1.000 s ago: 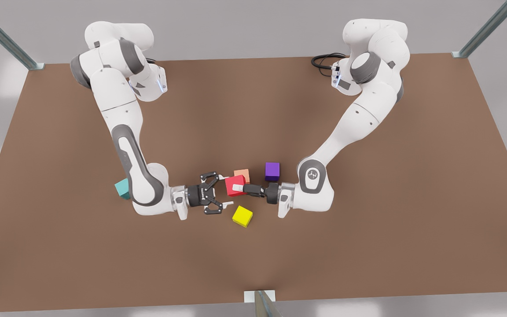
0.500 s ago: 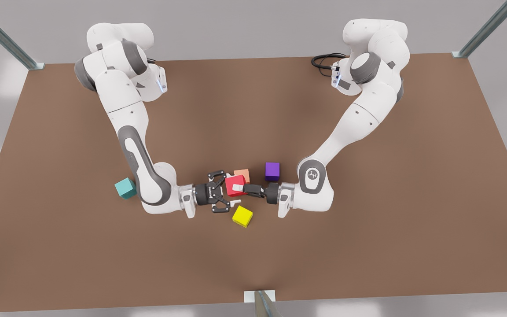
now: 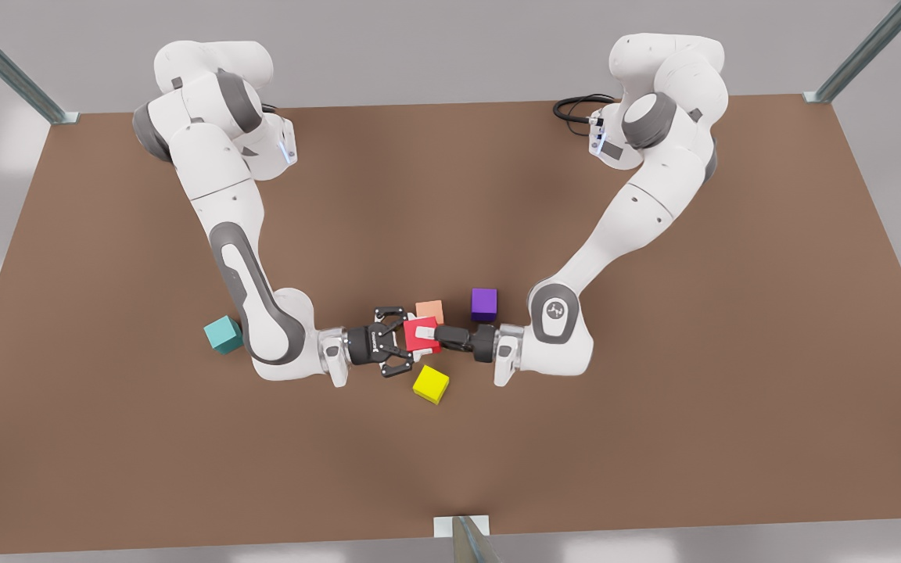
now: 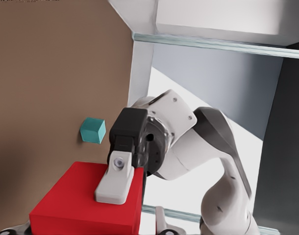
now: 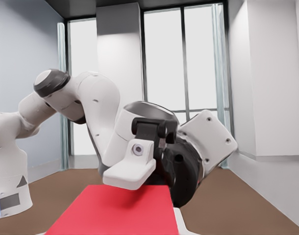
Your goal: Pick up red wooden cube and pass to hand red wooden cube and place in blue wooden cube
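1. As I read the wrist views, my left hand [image 3: 424, 335] is on the front view's right arm. It reaches level over the worktop [image 3: 654, 391] and is clamped on the red wooden cube [image 3: 429, 345].
2. My right hand [image 3: 412, 338] faces it from the front view's left. One pad [image 4: 113, 183] lies flat against the cube, so it too is gripping.
3. A second ago the right hand stood spread, short of the cube.
4. The blue wooden cube [image 3: 222, 334] sits beside the right arm's elbow.
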